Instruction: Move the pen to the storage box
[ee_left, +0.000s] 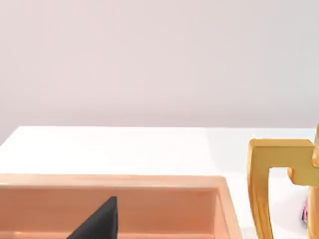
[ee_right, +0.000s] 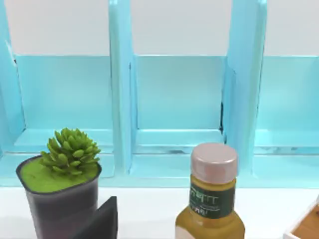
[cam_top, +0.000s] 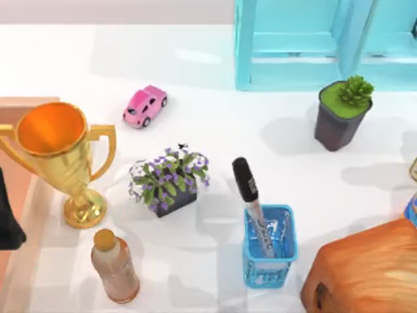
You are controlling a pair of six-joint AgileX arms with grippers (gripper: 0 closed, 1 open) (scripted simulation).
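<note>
Pen (cam_top: 247,195) is standing cap-up in the little blue mesh cup (cam_top: 270,251) near the desk's front edge, leaning toward the flower pot (cam_top: 171,182). Storage box (cam_top: 16,189) is sitting at the left edge, with the gold trophy (cam_top: 62,156) and brown-capped bottle (cam_top: 115,266) crowding the way over. Left gripper (cam_top: 8,222) is hanging over the box, right gripper (ee_right: 99,221) is facing the succulent (ee_right: 62,184) and blue shelf (ee_right: 174,99) at the back; can't tell the fingers on either. Probably risky: dragging the cup over, or clipping that trophy.
</note>
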